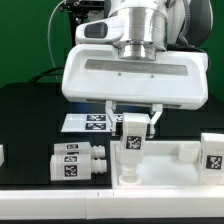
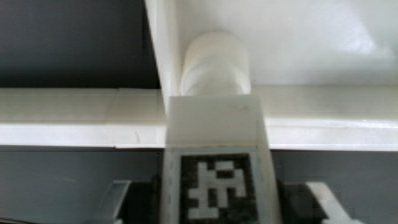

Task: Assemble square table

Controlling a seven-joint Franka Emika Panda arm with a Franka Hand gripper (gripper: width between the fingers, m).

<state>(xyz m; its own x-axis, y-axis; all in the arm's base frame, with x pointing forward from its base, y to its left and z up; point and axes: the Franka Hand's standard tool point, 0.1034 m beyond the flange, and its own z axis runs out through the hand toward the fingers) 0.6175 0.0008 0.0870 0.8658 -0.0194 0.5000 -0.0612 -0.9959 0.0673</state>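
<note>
Over the slab rim, grips one leg upright between jaws closed on its sides; keep vertical, press down, twist gently home.

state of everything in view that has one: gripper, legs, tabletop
gripper: shut on the held leg
held leg: upright, lower end at the tabletop's corner; seated or not, cannot tell
tabletop: lying flat
rear loose leg: lying on its side, free
front loose leg: lying on its side, free
far leg: upright, not gripped
</note>
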